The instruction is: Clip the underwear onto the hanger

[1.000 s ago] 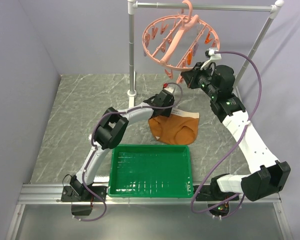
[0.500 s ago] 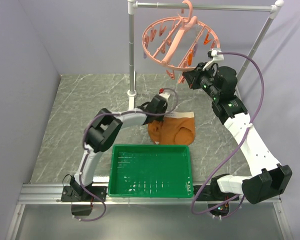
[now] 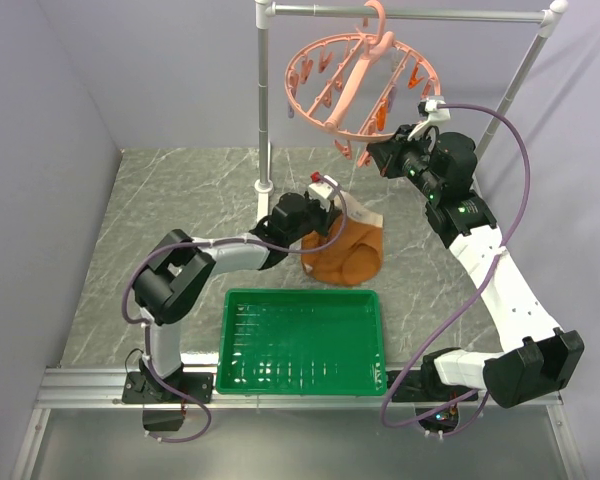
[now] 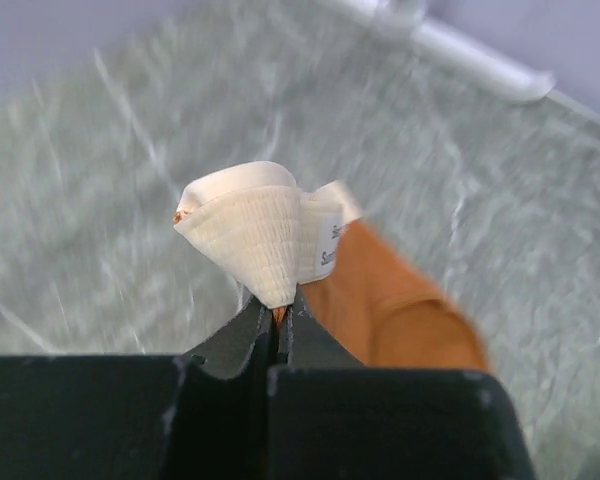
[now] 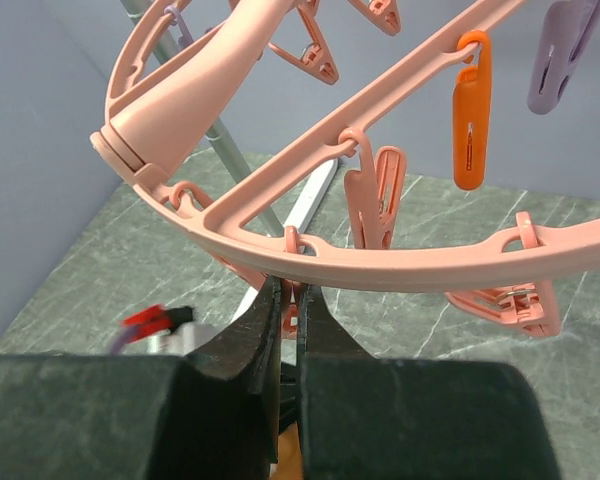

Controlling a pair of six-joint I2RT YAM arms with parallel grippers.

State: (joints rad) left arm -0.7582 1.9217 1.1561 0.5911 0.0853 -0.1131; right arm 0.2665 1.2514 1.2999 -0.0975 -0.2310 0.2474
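The underwear (image 3: 346, 250), rust-orange, hangs bunched from its cream waistband (image 4: 252, 228), with its lower part on the table. My left gripper (image 3: 327, 197) is shut on that waistband, its tips (image 4: 280, 306) pinching the folded elastic while orange fabric (image 4: 405, 315) trails off to the right. The salmon-pink hanger (image 3: 326, 124) hangs by its hook from the rack bar, with several clothespins dangling from it. My right gripper (image 3: 372, 156) sits just under the ring (image 5: 430, 266). Its jaws (image 5: 292, 292) are shut on a pink clothespin (image 5: 293, 320) hanging from that ring.
A green tray (image 3: 300, 294) lies at the near edge, just in front of the underwear. The grey rack's upright pole (image 3: 264, 110) stands behind my left gripper, and its slanted right leg (image 3: 515, 90) passes behind my right arm. Walls close in on both sides.
My left gripper has shut on the waistband and pulled it up, bunching the underwear that lay flat. The right gripper has barely moved.
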